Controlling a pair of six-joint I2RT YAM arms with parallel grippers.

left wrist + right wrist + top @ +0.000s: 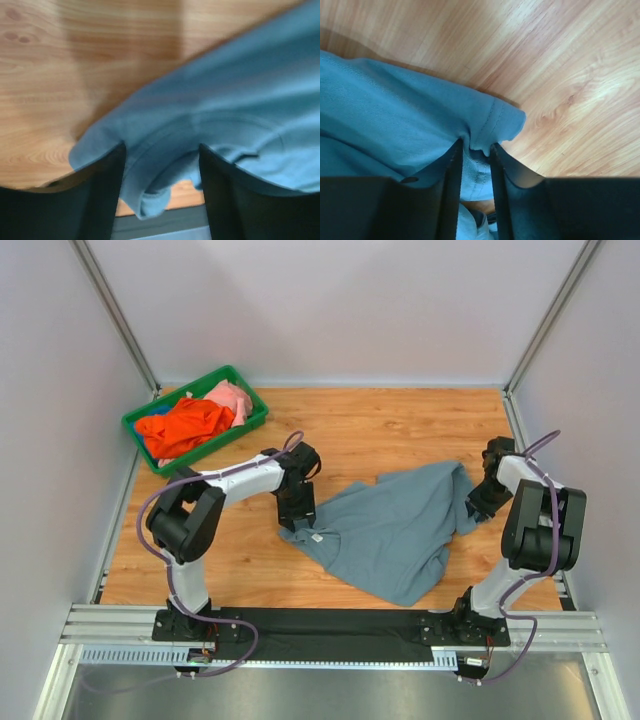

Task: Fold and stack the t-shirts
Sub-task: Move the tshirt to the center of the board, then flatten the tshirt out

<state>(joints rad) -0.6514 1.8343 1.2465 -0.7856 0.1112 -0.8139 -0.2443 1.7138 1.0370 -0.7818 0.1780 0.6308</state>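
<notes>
A slate grey-blue t-shirt (395, 530) lies crumpled across the middle of the wooden table, its white neck label (317, 537) at the left end. My left gripper (297, 515) stands over that collar end. In the left wrist view the left gripper (161, 146) is open, its jaws wide apart, with the collar (165, 165) lying loose between them. My right gripper (483, 502) is at the shirt's right edge. In the right wrist view the right gripper (476, 143) has its jaws drawn in on a puckered hem (492, 122). An orange t-shirt (185, 425) and a pink t-shirt (232, 398) lie in the bin.
A green plastic bin (140, 425) sits at the back left corner of the table. White walls enclose the table on three sides. A metal rail (330, 625) carrying both arm bases runs along the near edge.
</notes>
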